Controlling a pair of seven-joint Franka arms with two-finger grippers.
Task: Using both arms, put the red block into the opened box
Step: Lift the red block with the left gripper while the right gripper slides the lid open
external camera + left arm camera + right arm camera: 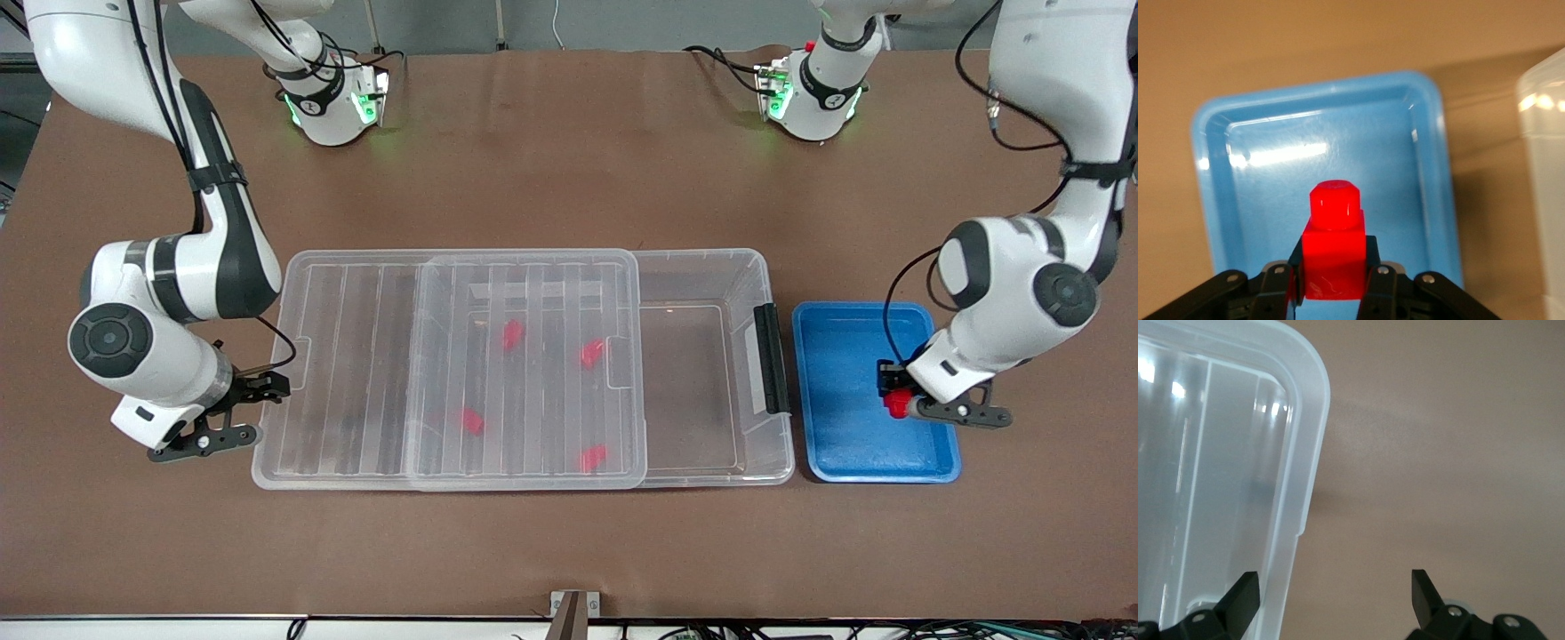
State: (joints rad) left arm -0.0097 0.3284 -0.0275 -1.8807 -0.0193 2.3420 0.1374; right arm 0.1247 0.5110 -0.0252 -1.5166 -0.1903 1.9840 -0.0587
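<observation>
Over the blue tray [836,444] we have the left gripper [1331,283] clamped on the red block [1333,257]; right gripper [1335,590] wide open, empty, by the slid lid [356,373]. Risk: lid half covers the box [711,391], so the block could land on it.

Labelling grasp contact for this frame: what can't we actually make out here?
- Left tool, left wrist view: finger bases cut off by the picture edge.
- Small bright red plastic block it grips: its underside, held clear of the shallow blue plastic tray, is hidden.
- Four red blocks in the large clear plastic box, front view: blurred by the ribbed see-through lid.
</observation>
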